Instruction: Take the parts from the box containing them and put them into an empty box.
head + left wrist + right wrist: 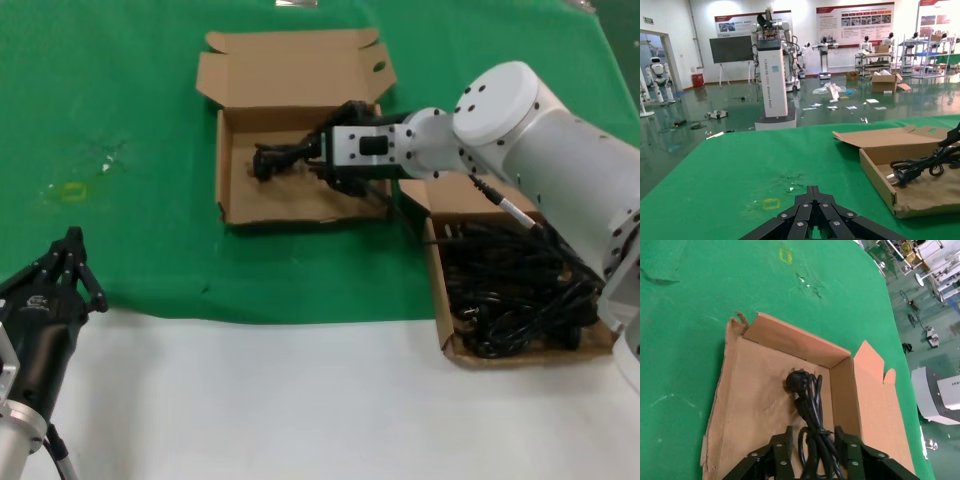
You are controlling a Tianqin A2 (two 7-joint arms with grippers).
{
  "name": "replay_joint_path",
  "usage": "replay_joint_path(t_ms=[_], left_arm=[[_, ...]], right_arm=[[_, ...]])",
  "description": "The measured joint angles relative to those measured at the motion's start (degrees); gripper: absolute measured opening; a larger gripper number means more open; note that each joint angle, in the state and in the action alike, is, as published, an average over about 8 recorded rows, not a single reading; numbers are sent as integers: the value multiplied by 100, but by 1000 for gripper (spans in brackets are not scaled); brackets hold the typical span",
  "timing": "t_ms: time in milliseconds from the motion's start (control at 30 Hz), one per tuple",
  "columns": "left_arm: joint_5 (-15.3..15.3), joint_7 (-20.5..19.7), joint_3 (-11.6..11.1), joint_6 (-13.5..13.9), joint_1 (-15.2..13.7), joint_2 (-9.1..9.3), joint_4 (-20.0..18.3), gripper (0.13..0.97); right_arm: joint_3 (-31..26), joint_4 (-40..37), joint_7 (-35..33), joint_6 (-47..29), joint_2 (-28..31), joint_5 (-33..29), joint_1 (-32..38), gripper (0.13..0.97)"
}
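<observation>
My right gripper reaches over the smaller cardboard box at the far middle. Its jaws stand open on either side of a coiled black power cord, which lies on the box floor with its plug pointing away from the gripper. The wrist view shows the gripper, the cord and the box. The bigger box at the right holds several tangled black cords. My left gripper is shut and parked at the near left, empty; the left wrist view shows it too.
Both boxes sit on a green cloth; a white table surface lies nearer. The smaller box's lid lies open at the far side. A small yellow mark is on the cloth at the left.
</observation>
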Motion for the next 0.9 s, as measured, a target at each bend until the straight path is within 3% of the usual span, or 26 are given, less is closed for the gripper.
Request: replay_joint_path(t_ms=[200, 467, 600, 900], left_arm=[[0, 0, 0, 0, 0, 0, 0, 144], [0, 0, 0, 0, 0, 0, 0, 144], [0, 0, 0, 0, 0, 0, 0, 144], [0, 0, 0, 0, 0, 0, 0, 144]], right_arm=[[6, -74, -110, 11, 0, 126, -15, 345], [372, -260, -507, -124, 0, 359, 57, 519], [767, -335, -741, -266, 15, 321, 88, 519], [1257, -198, -877, -435, 133, 168, 40, 731]])
